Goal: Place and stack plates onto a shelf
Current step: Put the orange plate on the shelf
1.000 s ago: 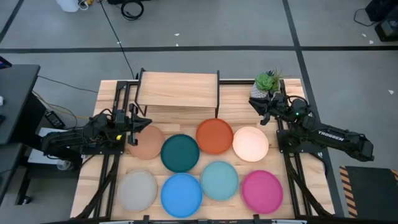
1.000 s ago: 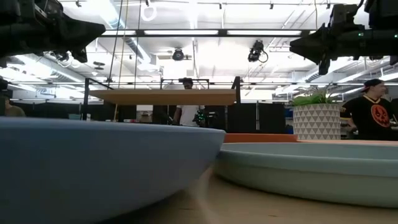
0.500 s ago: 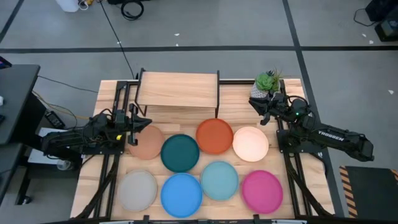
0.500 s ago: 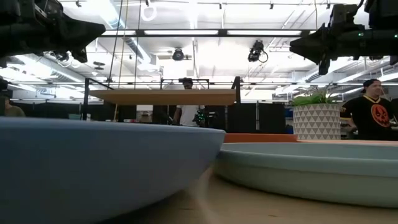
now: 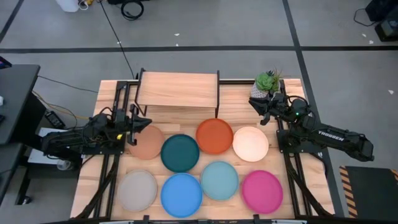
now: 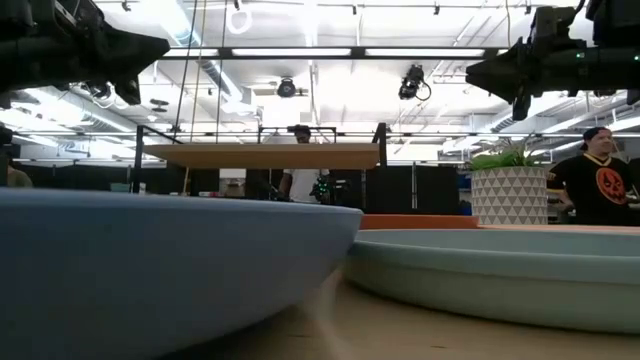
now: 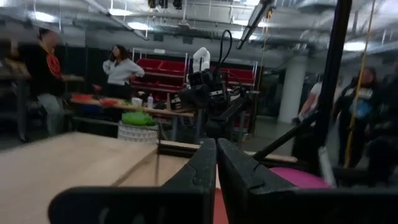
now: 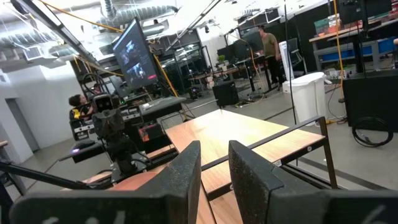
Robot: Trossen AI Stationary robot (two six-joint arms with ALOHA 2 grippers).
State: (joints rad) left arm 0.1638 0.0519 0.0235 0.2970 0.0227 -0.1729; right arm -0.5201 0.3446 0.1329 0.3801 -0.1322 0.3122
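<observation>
Eight plates lie flat on the slatted tabletop in two rows: tan [image 5: 146, 142], dark teal [image 5: 180, 153], orange [image 5: 214, 135] and cream [image 5: 250, 144] behind; grey [image 5: 137, 190], blue [image 5: 181, 194], light teal [image 5: 219, 180] and magenta [image 5: 262, 190] in front. The shelf [image 5: 177, 91] stands at the far edge with nothing on its board. My left gripper [image 5: 139, 124] hovers shut above the tan plate's far left rim, pointing roughly level [image 7: 216, 163]. My right gripper [image 5: 255, 105] hangs in the air beside the plant, open, nothing between its fingers [image 8: 214, 163].
A potted plant [image 5: 267, 84] stands at the table's far right corner, close to my right gripper. Black arm frames run along both table sides. A dark desk [image 5: 15, 99] stands left of the table. People [image 6: 598, 180] stand in the room beyond.
My left gripper has not moved or turned; it stays shut. The plates and the shelf have not moved.
</observation>
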